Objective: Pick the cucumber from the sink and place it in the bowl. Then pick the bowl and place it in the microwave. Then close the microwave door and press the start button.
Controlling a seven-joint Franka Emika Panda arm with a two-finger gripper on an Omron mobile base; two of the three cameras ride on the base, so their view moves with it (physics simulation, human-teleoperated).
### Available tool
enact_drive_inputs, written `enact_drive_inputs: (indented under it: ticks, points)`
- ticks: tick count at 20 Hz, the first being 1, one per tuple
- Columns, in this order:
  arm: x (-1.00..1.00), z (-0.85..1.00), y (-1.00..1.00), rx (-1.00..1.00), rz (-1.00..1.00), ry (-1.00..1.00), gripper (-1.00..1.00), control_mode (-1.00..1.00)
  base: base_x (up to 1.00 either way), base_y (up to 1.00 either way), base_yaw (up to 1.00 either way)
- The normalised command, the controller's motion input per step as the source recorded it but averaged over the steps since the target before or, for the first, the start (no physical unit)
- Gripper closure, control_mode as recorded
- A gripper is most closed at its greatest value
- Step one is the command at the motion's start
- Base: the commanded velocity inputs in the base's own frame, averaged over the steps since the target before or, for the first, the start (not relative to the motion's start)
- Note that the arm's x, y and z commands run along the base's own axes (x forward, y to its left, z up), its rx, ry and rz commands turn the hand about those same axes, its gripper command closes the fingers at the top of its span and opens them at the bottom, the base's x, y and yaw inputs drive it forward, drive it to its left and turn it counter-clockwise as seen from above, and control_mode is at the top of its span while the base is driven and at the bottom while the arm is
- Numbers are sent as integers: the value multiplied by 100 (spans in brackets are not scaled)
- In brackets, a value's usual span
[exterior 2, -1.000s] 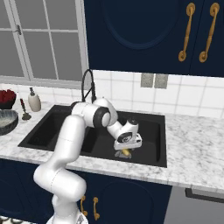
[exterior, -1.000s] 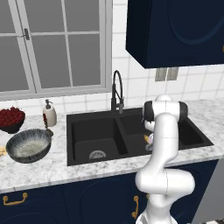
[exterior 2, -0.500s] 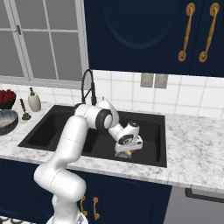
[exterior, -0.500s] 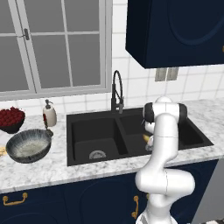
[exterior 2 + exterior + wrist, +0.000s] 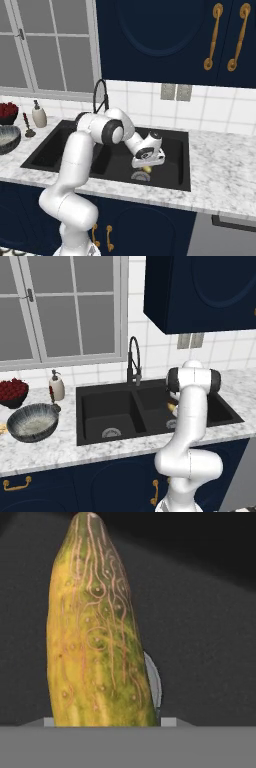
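The marble tabletop (image 5: pixel 60 448) carries the black sink (image 5: pixel 172 172) and, off to the left, the bowl (image 5: pixel 32 422). The white arm bends down into the right basin, wrist tilted, pincer (image 5: pixel 145 169) low over the cucumber (image 5: pixel 95 637) beside the drain (image 5: pixel 154 682). Its grip is closed on the cucumber.

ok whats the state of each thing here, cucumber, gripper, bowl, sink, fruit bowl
cucumber: held in the right basin of the sink, between the jaws, just lifted off the floor
gripper: down in the right basin over the cucumber, jaws shut on it
bowl: upright on the counter left of the sink, nothing in it
sink: left basin bare, no water running
fruit bowl: full of red fruit
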Motion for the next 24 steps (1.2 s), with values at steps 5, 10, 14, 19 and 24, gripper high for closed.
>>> enact_drive_inputs:
  ticks: [5,10,14,19,24]
  points:
    - [-46,100,0,3,0,-15,100,-100,0,0,0]
    - [-44,100,0,5,1,-17,100,-100,0,0,0]
    - [-33,100,0,8,1,-20,100,-100,0,0,0]
    - [-53,99,0,6,0,-15,100,-100,0,0,0]
    - [-87,91,15,0,3,-28,100,-100,0,0,0]
